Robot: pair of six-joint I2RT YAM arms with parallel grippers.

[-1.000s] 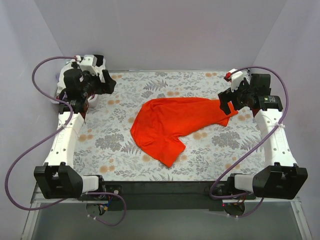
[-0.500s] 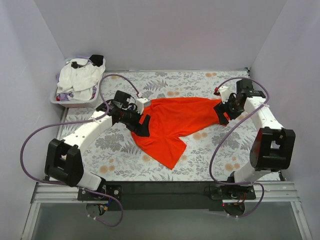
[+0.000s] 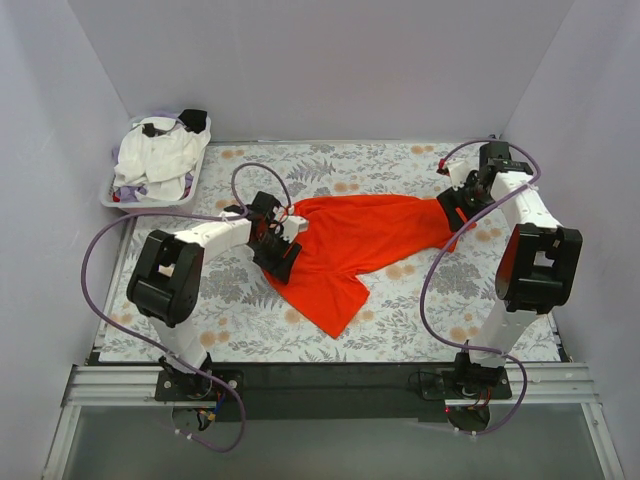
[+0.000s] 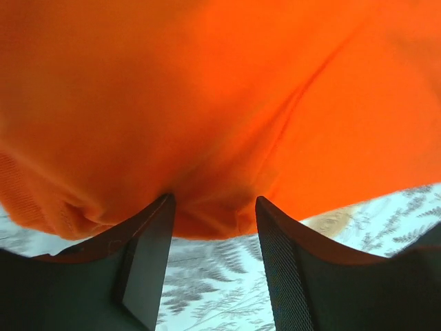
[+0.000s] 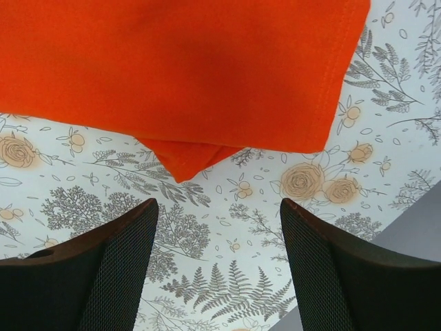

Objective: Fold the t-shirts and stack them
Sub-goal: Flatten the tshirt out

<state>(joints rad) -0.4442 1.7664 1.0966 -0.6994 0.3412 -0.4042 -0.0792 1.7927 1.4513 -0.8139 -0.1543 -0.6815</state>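
Top external view has the orange-red t-shirt (image 3: pixel 350 245) lying rumpled and unfolded in the middle of the floral cloth (image 3: pixel 420 300), one flap reaching toward the near edge. Both arms are on it from opposite ends: left gripper (image 3: pixel 282 250) at the shirt's left edge, right gripper (image 3: pixel 448 212) at its right-hand corner. Left wrist camera now, and the fingers (image 4: pixel 148 255) stand apart with a bunched lip of orange cloth right between their tips, straddled rather than pinched by the look of it. Over on the right wrist camera the fingers (image 5: pixel 117 276) are spread wide above bare floral print, the shirt's folded corner just ahead of them and untouched. The white t-shirts (image 3: pixel 160 155) sit heaped in the bin (image 3: pixel 125 203) at the far left corner, well apart from the action. I read this as the opening step: taking hold of two edges to spread the orange shirt flat before any fold. Nothing folded, nothing stacked. Next, the left fingers need to close on that lip, the right needs to reach onto the corner and pinch it, then both pull apart evenly; a lopsided grab would likely just drag the bundle.
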